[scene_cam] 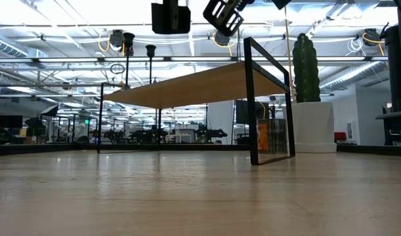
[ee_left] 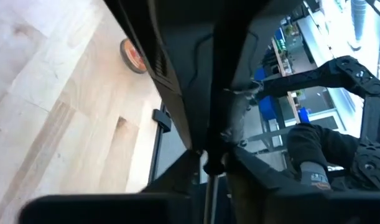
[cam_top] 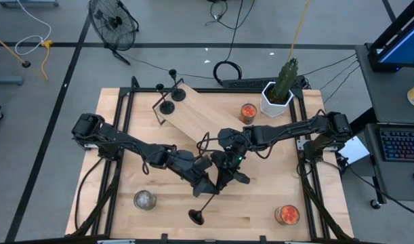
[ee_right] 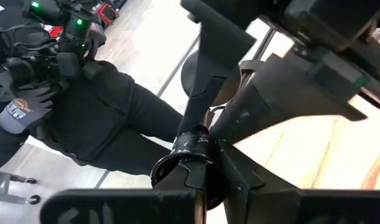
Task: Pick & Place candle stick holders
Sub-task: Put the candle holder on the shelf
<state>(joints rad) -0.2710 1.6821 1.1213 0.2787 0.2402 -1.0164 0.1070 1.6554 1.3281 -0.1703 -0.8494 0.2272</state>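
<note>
— Black holders: how many are placed?
— I count two candle stick holders (cam_top: 169, 90) standing on the wooden shelf (cam_top: 200, 112) by the far edge; the third holder (cam_top: 205, 205) hangs tilted above the worktop (cam_top: 166, 217) near its front edge.
— Pincers?
— Right pincer (cam_top: 227, 176) is clamped on its cup end. Left pincer (cam_top: 205, 184) sits at the stem, nearly closed; I can't tell if it grips

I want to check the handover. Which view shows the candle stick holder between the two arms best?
The high view: the candle stick holder's base and lower stem show, tilted, base toward the table's front edge. The left wrist view shows only part of its stem up close, the right one its cup end; the low view misses it.
</note>
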